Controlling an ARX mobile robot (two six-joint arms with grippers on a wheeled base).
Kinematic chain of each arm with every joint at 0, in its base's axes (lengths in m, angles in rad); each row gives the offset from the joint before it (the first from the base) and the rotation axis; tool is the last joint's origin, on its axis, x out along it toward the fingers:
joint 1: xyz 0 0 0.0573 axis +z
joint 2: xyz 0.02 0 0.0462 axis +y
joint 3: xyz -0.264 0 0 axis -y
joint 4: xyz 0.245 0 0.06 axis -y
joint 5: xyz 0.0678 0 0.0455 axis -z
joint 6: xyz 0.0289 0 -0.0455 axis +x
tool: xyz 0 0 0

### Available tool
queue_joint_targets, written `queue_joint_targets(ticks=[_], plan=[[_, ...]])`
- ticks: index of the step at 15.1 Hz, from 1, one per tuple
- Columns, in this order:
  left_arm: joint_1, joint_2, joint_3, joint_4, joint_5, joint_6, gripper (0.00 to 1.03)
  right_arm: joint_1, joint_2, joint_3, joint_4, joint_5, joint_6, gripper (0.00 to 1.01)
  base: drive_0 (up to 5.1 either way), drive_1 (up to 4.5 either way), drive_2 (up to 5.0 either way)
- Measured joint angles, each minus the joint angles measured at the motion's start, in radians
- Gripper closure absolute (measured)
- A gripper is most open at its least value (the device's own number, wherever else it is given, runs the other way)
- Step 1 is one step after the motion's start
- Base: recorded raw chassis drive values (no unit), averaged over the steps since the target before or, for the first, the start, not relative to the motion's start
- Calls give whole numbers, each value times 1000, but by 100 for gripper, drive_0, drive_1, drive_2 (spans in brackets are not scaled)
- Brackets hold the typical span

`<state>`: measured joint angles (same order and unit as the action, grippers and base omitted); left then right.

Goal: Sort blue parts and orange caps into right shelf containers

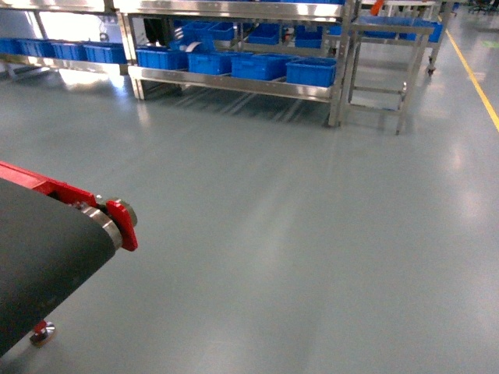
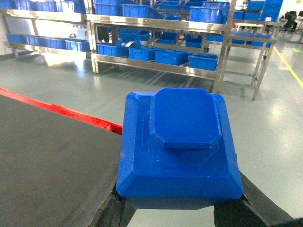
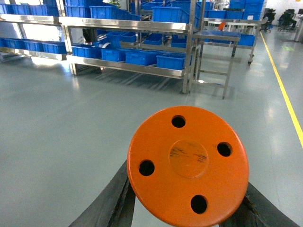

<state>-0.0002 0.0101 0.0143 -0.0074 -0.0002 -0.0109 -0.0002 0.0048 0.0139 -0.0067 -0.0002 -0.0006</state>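
Observation:
In the left wrist view my left gripper (image 2: 177, 204) is shut on a blue part (image 2: 180, 146), a square block with bevelled edges and a raised octagonal top, held between two dark fingers (image 2: 118, 208). In the right wrist view my right gripper (image 3: 187, 209) is shut on an orange cap (image 3: 188, 165), a round disc with several holes. Blue open-top crates, the right shelf containers (image 1: 311, 72) (image 2: 203, 61) (image 3: 170, 60), sit in a row on the low steel shelf far ahead. Neither gripper appears in the head view.
A black conveyor belt (image 1: 47, 249) (image 2: 47, 156) with a red frame (image 1: 123, 222) lies at my left. Grey floor stretches up to the steel rack (image 1: 234, 82). A small steel table (image 1: 390, 31) stands right of the rack. A yellow floor line (image 1: 475, 78) runs along the right.

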Motion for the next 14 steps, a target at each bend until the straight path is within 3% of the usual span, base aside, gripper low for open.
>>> queue_joint_targets(ticks=[14], plan=[[0,0,0,0,0,0,59,0,0,0,0,0,0,59,-161,-161,-161]])
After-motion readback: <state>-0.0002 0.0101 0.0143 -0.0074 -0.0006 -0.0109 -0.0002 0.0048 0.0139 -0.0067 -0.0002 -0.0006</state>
